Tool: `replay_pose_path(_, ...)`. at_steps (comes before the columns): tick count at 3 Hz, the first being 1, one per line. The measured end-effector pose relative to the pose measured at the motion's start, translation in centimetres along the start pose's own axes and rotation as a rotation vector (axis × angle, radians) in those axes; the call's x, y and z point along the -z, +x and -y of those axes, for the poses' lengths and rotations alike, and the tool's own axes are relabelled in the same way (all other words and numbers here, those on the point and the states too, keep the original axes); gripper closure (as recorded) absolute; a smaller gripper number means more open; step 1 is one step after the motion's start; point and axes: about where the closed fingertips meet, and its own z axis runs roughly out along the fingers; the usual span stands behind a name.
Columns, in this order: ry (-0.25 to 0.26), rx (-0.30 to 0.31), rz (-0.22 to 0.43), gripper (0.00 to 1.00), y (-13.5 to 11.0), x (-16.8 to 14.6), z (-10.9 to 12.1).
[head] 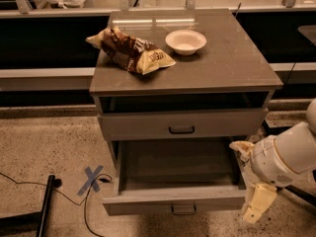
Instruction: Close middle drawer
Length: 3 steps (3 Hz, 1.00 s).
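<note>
The middle drawer stands pulled well out of the grey cabinet, toward the camera. Its long axis runs left to right across the cabinet's width. Its flat front faces the camera, with a small dark loop handle at the centre. The bare floor of the drawer shows from above, between its two side walls. Above it, the upper drawer sits nearly flush in the cabinet body, with the same kind of handle and a dark gap over its front.

My gripper hangs low at the right of the cabinet, just beside the right front corner of the middle drawer and outside its side wall. It points down toward the floor. It is released, and I cannot tell whether it touches the drawer. My white arm rises from it toward the right edge.

On the cabinet top lie a crumpled brown and yellow snack bag at the left and a pale bowl upright beside it. A blue tape cross marks the speckled floor left of the drawer, near a dark cable.
</note>
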Motion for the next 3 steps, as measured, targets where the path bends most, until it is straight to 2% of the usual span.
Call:
replay_pose_path(1, 0.0, -0.001, 0.0, 0.0, -0.1, 0.1, 0.0)
replay_pose_path(2, -0.053, -0.031, 0.014, 0.0, 1.6, -3.3, 0.7)
replay_pose_path(3, -0.138, -0.031, 0.067, 0.0, 5.8, -15.2, -0.1)
